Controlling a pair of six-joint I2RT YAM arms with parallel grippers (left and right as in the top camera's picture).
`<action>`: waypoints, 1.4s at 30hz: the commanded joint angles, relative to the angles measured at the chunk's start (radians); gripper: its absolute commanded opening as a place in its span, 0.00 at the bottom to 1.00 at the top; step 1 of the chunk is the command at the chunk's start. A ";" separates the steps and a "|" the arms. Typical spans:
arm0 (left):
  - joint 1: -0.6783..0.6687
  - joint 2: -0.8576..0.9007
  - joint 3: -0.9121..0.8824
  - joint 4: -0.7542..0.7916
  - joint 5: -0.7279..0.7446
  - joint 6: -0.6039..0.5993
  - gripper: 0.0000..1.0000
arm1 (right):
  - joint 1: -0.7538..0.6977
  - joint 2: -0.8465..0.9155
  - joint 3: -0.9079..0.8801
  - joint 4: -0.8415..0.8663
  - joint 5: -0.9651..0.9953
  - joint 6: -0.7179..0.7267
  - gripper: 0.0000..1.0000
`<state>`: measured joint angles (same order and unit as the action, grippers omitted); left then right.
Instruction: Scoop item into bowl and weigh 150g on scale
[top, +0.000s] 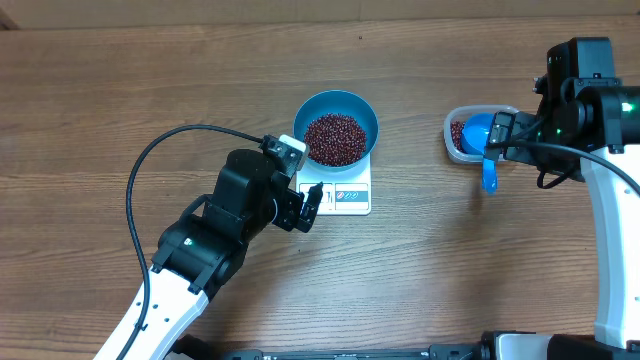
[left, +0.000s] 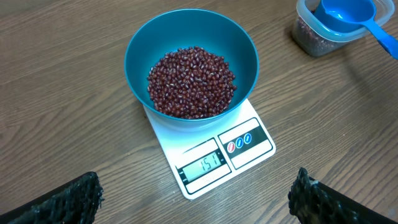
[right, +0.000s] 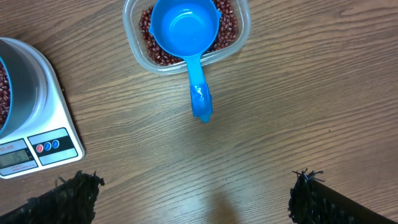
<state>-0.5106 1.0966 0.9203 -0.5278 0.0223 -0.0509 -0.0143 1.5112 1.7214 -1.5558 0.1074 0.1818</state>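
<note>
Small dark red-brown beans (left: 191, 82) sit heaped in the round bright blue bowl (left: 186, 30) on the flat white square scale (left: 254, 119), and its display (left: 202, 165) seems to read 157, so the target looks met! The blue plastic scoop (right: 185, 28) rests in the clear plastic tub (right: 129, 28). Left gripper (left: 196, 199) and right gripper (right: 193, 199) are spread wide, holding nothing.

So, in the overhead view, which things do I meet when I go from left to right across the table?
left arm → blue bowl → clear tub → right arm
</note>
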 joint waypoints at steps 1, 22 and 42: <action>0.000 0.010 -0.009 0.001 0.000 -0.009 1.00 | -0.003 -0.018 0.024 0.006 -0.005 -0.008 1.00; 0.000 0.010 -0.009 0.001 0.000 -0.009 0.99 | -0.082 -0.019 -0.002 0.082 -0.283 -0.201 1.00; 0.000 0.010 -0.009 0.001 0.000 -0.009 0.99 | -0.632 -0.017 -0.424 0.103 -1.123 -0.871 1.00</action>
<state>-0.5106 1.0962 0.9203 -0.5278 0.0223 -0.0509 -0.6319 1.5097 1.3865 -1.4704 -0.8139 -0.5083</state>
